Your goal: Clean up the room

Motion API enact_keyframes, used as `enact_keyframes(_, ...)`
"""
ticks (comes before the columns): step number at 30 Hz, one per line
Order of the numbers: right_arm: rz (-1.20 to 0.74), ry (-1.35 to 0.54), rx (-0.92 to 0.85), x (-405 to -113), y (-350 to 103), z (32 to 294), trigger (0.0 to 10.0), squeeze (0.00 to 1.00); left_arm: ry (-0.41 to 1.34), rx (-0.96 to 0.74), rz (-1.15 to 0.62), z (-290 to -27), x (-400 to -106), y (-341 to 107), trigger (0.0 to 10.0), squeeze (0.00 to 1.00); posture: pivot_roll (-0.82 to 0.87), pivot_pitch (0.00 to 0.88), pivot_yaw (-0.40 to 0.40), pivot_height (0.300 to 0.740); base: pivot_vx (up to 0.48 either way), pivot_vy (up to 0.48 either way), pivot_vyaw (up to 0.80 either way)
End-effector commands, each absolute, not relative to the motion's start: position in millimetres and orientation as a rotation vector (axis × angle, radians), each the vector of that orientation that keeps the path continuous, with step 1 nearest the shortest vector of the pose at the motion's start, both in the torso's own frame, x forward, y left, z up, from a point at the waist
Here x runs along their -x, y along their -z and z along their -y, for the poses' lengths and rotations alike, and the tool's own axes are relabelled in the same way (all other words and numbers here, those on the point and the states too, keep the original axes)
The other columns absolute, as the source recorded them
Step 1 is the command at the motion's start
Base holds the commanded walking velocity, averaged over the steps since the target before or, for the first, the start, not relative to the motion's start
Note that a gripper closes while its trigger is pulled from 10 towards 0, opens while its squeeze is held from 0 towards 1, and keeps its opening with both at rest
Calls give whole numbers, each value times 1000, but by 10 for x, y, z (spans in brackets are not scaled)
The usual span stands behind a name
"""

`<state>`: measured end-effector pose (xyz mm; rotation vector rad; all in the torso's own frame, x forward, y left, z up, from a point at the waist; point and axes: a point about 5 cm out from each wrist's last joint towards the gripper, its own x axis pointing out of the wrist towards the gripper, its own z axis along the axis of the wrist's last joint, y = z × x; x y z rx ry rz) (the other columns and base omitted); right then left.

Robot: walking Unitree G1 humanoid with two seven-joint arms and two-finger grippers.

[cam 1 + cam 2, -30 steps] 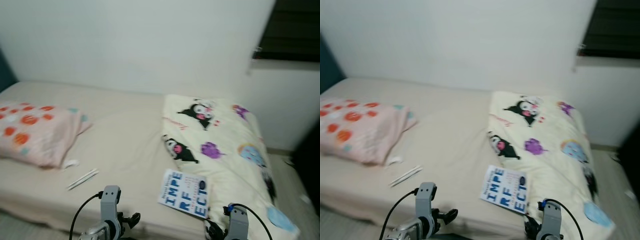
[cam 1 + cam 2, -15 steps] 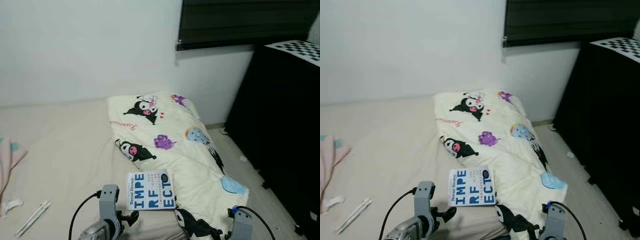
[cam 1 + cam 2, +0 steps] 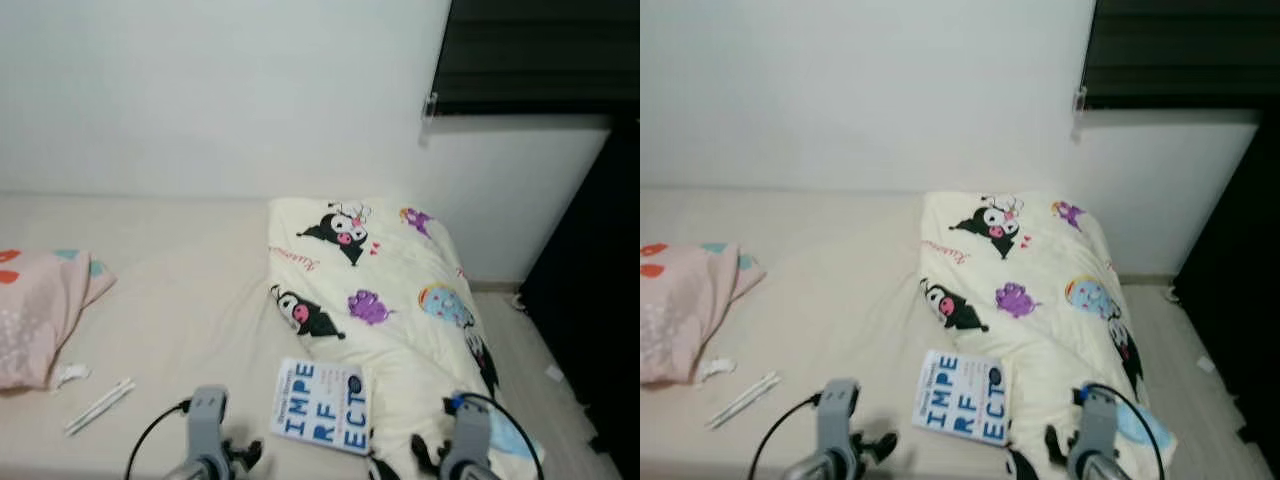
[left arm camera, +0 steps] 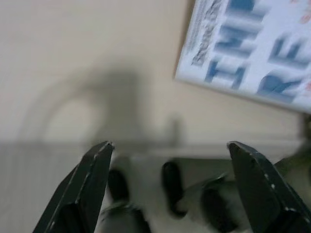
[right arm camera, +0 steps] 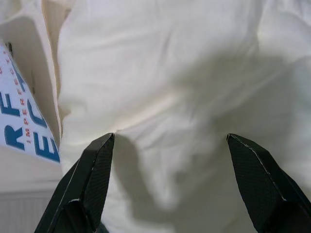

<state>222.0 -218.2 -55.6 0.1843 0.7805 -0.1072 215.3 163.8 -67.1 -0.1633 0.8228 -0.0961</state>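
- left gripper (image 4: pixel 167 182) has its two black fingers spread wide and nothing between them. It's hanging over the near edge of the bed (image 3: pixel 200 290), with bare sheet under it.
- right gripper (image 5: pixel 170 182) is spread just as wide and empty too, parked right over the cartoon-print blanket (image 3: pixel 390 290).
- The thing I'd bet on grabbing first is the blue-lettered book (image 3: pixel 325 406). It's lying flat near the front edge of the mattress, half tucked against the blanket's edge.
- From the head view, the book sits between the two arms: roughly 1 o'clock from the left one, about 10 o'clock from the right one. Pretty even call on which is nearer, maybe the left by a hair.
- Its long axis runs mostly left to right, tilted a touch.
- Further out at 9–10 o'clock: white pens (image 3: pixel 98 405), a crumpled bit of paper (image 3: pixel 70 375), then the pink pillow (image 3: pixel 40 315).
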Motion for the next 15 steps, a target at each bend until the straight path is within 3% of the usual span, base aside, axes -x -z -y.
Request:
enact_keyframes(1,-791,89,-183,-2200,576,2144,10000,0,36,96,-855,-1815,-2084,703,10000,0,-108,0,-6,740,0,0,0)
enact_keyframes(5,-801,70,-162,-2210,575,2132,10000,0,-15,47,-866,-1911,-2066,706,10000,0,-105,0,-9,740,0,0,0)
enact_keyframes(12,-802,62,-173,-2231,567,2114,10000,0,-80,23,-864,-2000,-2077,690,10000,0,-103,0,-10,740,0,0,-679)
enact_keyframes(15,-784,68,-167,-2260,543,2128,10000,0,-104,19,-890,-1992,-2067,704,10000,0,-107,0,-9,740,0,0,0)
